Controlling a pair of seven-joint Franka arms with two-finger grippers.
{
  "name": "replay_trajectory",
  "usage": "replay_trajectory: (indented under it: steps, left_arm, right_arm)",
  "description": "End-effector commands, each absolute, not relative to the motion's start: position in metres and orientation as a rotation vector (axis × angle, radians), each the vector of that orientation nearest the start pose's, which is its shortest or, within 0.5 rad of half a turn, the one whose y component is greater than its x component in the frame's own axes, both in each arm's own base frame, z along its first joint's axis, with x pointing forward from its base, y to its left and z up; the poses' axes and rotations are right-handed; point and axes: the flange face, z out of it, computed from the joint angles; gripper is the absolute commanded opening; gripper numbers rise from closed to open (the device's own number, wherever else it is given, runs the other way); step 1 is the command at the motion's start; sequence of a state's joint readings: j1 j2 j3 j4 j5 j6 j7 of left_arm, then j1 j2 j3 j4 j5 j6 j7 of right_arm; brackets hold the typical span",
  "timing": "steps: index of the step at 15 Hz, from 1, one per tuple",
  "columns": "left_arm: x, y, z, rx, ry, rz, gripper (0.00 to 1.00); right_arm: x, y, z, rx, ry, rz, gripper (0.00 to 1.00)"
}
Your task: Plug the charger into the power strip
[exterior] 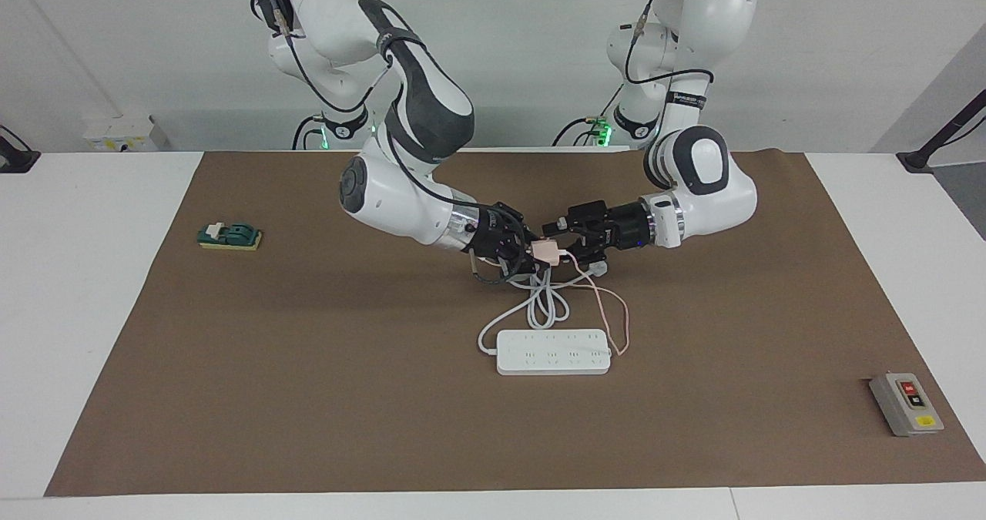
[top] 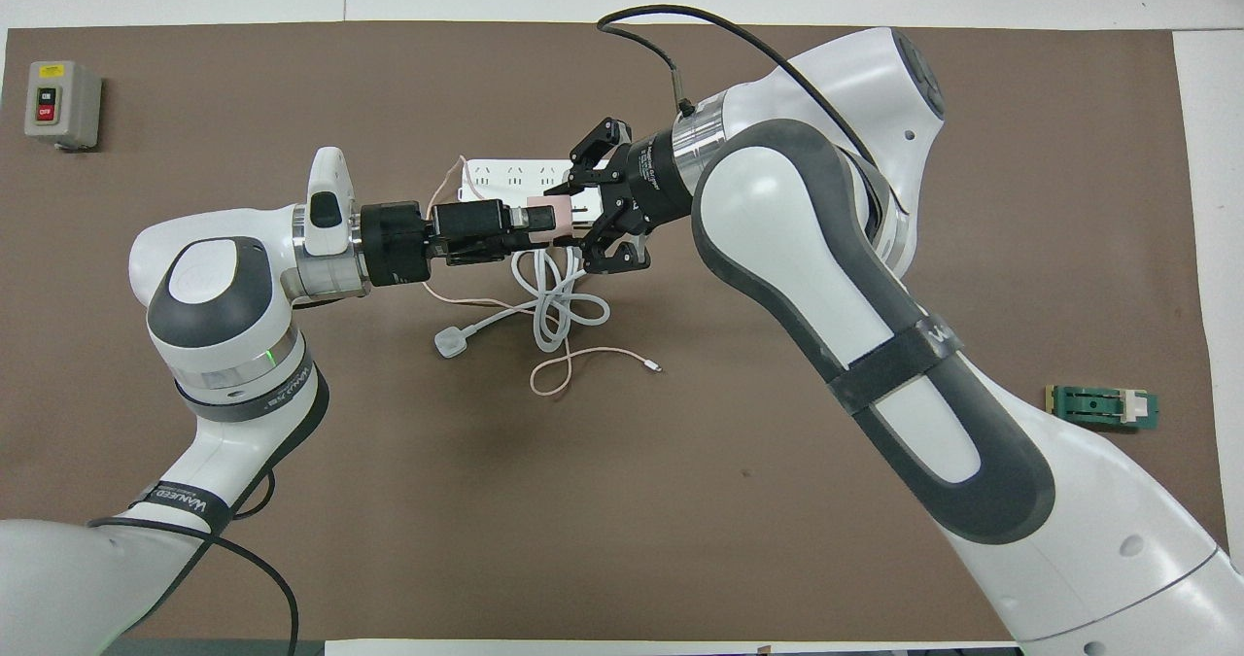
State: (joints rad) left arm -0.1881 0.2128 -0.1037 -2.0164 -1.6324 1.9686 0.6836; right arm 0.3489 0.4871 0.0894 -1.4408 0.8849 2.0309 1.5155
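The charger (exterior: 545,251), a small pale pink cube, hangs above the mat with my right gripper (exterior: 531,252) shut on it. My left gripper (exterior: 561,243) has come in from the left arm's end and stands open, its jaws on either side of the cube's free end. In the overhead view the charger (top: 554,219) shows between the left gripper (top: 530,221) and the right gripper (top: 575,219). Its thin pink cable (exterior: 620,320) trails down to the mat. The power strip (exterior: 553,352) lies flat, farther from the robots than the grippers, and is partly covered in the overhead view (top: 505,175).
The strip's thick white cord (exterior: 545,304) coils under the grippers and ends in a round white plug (exterior: 597,268). A grey button box (exterior: 906,403) sits toward the left arm's end. A green part on a yellow pad (exterior: 229,236) lies toward the right arm's end.
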Motion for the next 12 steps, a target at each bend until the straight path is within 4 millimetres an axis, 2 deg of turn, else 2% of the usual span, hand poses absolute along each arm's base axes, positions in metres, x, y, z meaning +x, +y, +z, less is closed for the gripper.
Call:
replay_trajectory:
  steps: [1, 8, 10, 12]
  left_arm:
    - [0.5625, -0.2358, 0.3840, 1.739, 0.020, 0.110, 0.84]
    - [0.5641, -0.2352, 0.3828, 1.751, 0.020, 0.135, 0.79]
    - [0.5631, -0.2387, 0.3822, 1.759, 0.016, 0.145, 0.65]
    - [0.5622, -0.2402, 0.3815, 1.760, 0.016, 0.142, 0.44]
  right_arm:
    - [0.6335, 0.3316, 0.4420, -1.787, 1.658, 0.876, 0.00]
    - [0.6340, 0.3310, 0.4426, -1.787, 1.658, 0.875, 0.00]
    - [0.6338, 0.3309, 0.4419, -1.787, 1.659, 0.876, 0.00]
    - [0.6340, 0.3310, 0.4427, -1.787, 1.658, 0.875, 0.00]
